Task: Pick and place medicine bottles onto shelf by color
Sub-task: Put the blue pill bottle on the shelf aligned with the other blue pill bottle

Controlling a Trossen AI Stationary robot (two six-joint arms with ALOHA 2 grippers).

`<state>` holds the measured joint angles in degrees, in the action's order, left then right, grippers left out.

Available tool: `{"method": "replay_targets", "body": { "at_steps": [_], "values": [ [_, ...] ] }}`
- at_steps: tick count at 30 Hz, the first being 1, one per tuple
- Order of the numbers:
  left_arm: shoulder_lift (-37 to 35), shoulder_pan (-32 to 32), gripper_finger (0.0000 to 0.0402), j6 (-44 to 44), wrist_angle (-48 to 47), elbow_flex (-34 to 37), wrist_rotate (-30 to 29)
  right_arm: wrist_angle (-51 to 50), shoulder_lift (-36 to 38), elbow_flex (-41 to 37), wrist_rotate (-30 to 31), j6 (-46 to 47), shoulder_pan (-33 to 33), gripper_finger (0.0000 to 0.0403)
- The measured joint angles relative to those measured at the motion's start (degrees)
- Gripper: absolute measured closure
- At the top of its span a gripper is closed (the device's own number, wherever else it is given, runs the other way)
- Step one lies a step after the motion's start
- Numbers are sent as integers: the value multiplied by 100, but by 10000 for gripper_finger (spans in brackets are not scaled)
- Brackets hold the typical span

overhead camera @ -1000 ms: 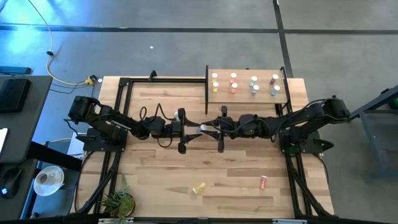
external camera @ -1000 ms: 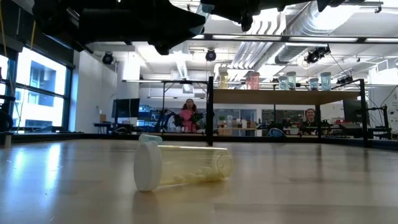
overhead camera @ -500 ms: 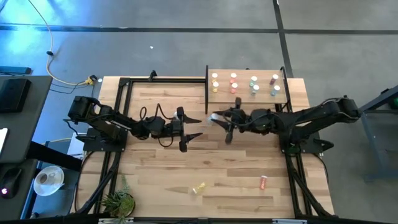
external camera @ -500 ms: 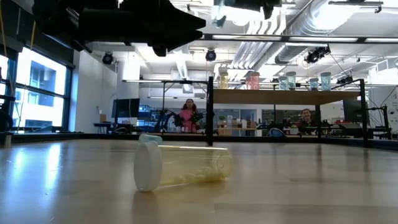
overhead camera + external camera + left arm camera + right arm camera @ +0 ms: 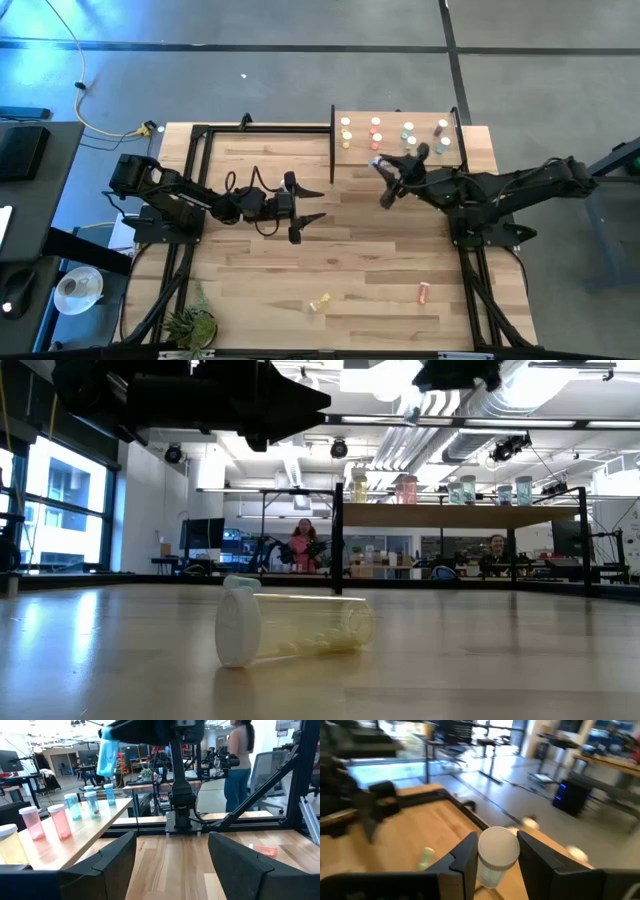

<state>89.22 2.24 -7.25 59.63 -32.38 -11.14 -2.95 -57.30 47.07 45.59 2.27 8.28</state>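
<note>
My right gripper [image 5: 386, 172] is shut on a teal bottle with a white cap [image 5: 498, 849], in the air just in front of the shelf [image 5: 455, 152]. The bottle also shows in the left wrist view [image 5: 107, 752]. The shelf holds upright yellow [image 5: 346, 139], pink [image 5: 376, 140], teal [image 5: 409, 143] and purplish bottles [image 5: 442, 146]. My left gripper [image 5: 312, 205] is open and empty above the table's middle. A yellow bottle [image 5: 320, 302] and a pink bottle [image 5: 423, 292] lie on their sides near the table's near edge. My right gripper pinches the teal bottle between its two fingers [image 5: 466, 854], on the body just under the white cap [image 5: 492, 870]. The fingers reach in from the side, nearly level. The bottle hangs below them, slightly tilted [image 5: 109, 762] and clear of table and shelf.
The shelf stands on dark posts [image 5: 338, 540] at the table's far right. Black frame rails [image 5: 192, 170] run along the table's sides. A small plant [image 5: 190, 322] sits at the near left corner. People [image 5: 303, 545] show in the room beyond.
My right gripper has drawn away from my left gripper at the table's middle. It has gone up and toward the shelf at the far right, carrying the teal bottle clear of the table.
</note>
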Motion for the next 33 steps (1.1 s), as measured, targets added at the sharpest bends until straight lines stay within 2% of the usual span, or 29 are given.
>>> {"method": "replay_targets", "body": {
  "at_steps": [7,13,17,25,33],
  "values": [
    [0,-2,163,-49,-49,2,0,-426,565,-480,833,744,-1,295],
    [-1,-2,163,-48,-102,2,0,-1513,886,-568,1680,1777,-1,295],
    [-1,-2,163,-49,-168,2,0,-2220,950,-568,2010,2473,-1,295],
    [-1,-2,163,-48,-200,2,0,-3497,975,-570,2080,3591,-1,295],
    [0,-2,163,-48,-200,2,1,-4335,1087,-347,2054,3848,-98,295]
  ]
}}
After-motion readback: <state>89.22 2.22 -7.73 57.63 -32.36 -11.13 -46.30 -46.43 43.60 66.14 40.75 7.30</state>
